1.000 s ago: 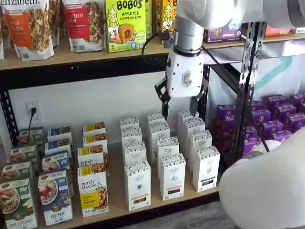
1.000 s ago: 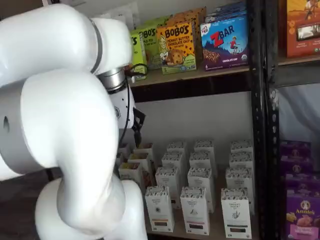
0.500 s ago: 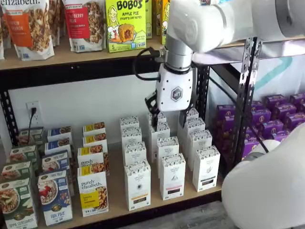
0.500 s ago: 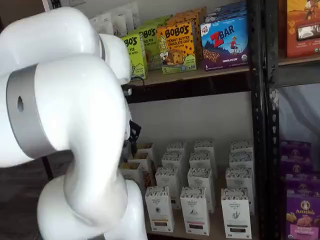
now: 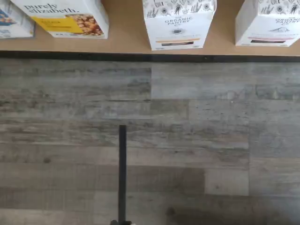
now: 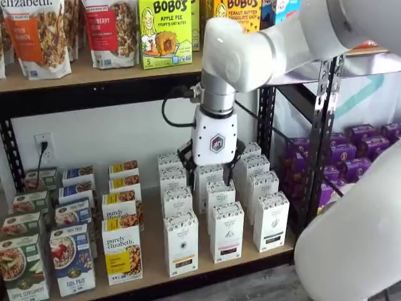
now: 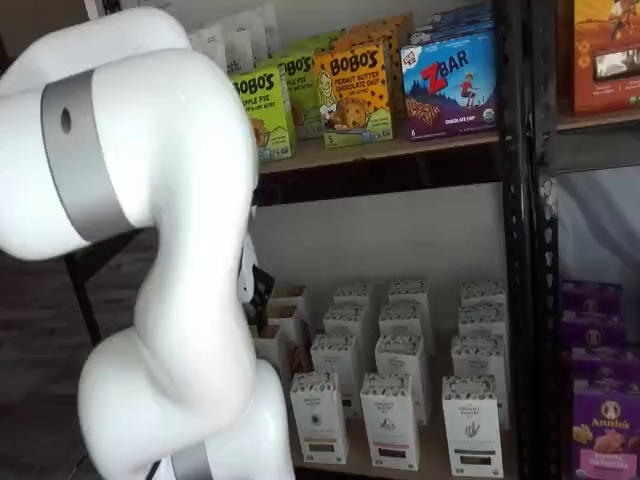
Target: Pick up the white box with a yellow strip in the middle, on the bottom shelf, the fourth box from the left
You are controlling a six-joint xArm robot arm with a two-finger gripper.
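White box: white box [image 6: 181, 243] with a speckled top and a thin yellow-orange strip on its front, upright at the front of its column on the bottom shelf [image 6: 150, 266]; also seen in a shelf view [image 7: 320, 417] and in the wrist view [image 5: 177, 23].
Neighbours: purely elizabeth box [image 6: 122, 254] with a yellow label on one side, a like white carton with a dark strip [image 6: 227, 232] on the other, each just beside it and apart.
Shelf: light tan board with a black front rail [image 5: 150, 57]; the box's front sits near that rail.
Gripper: white body and black fingers, gripper [image 6: 213, 162] hanging over the back rows of white cartons, well behind the target box.
Gripper state: fingers spread wide, one at each side of the body, nothing between them.
Contact: none seen with the target box.
Arm: white arm [image 7: 160, 250] fills much of one shelf view and hides most of the gripper there.
Upper shelf: Bobo's apple pie box [image 6: 164, 31] and granola bags [image 6: 37, 34].
Floor: grey wood-look planks [image 5: 187, 140] in front of the shelf, crossed by a thin dark bar [image 5: 122, 173].
Side bay: purple boxes [image 6: 363, 150] stacked beyond the black upright.
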